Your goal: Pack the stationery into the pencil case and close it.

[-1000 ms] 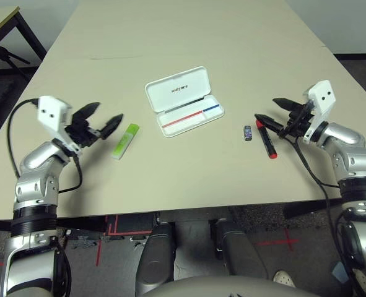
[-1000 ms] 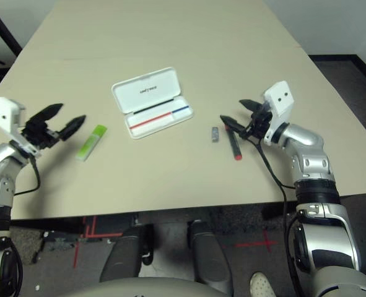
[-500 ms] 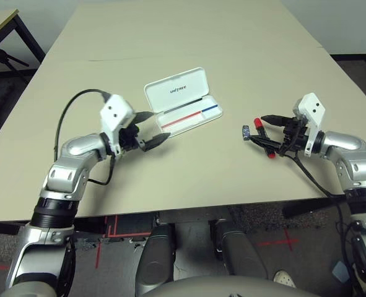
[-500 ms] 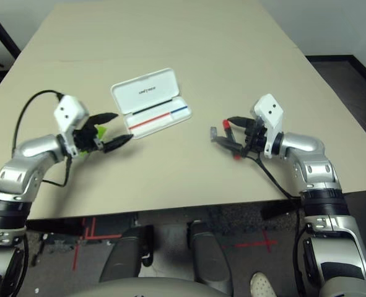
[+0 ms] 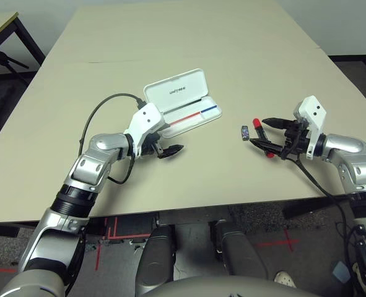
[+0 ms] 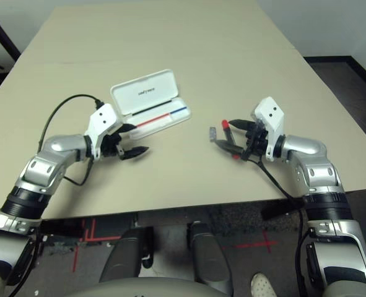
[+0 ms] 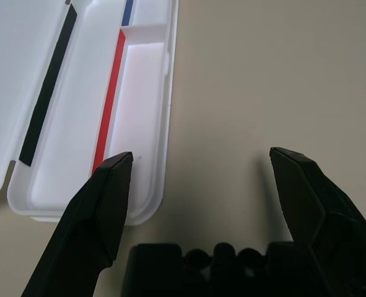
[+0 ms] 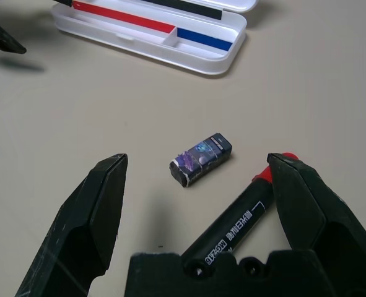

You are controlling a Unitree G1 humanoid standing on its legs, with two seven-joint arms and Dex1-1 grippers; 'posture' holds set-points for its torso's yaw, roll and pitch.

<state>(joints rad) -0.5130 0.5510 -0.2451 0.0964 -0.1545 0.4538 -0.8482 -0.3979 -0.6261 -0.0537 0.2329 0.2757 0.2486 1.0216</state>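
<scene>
1. Right now the pencil case (image 5: 181,103) lies open near the middle of the table (image 5: 189,37), lid folded back on the far side, tray with the red-and-blue line on the near side.
2. Left gripper (image 5: 166,148) sits just near-left of the case's left end, fingers spread wide, nothing between them. In the left wrist view one fingertip (image 7: 114,170) overlaps the tray's corner; the other is over bare table. Contact with the tray: can't tell.
3. Highlighter: can't see it at this moment, so no position for it.
4. Right gripper (image 5: 263,132) is at the right side of the table, fingers wide apart, holding nothing.
5. Red marker (image 8: 235,224) lies on the table between the right gripper's fingers, red cap end pointing away from the robot. The right wrist view shows it close to one finger (image 8: 306,204); touching or not, can't tell.
6. Eraser (image 8: 200,159), a small dark blue-grey block, lies just left of the marker, apart from it, between the marker and the case.
</scene>
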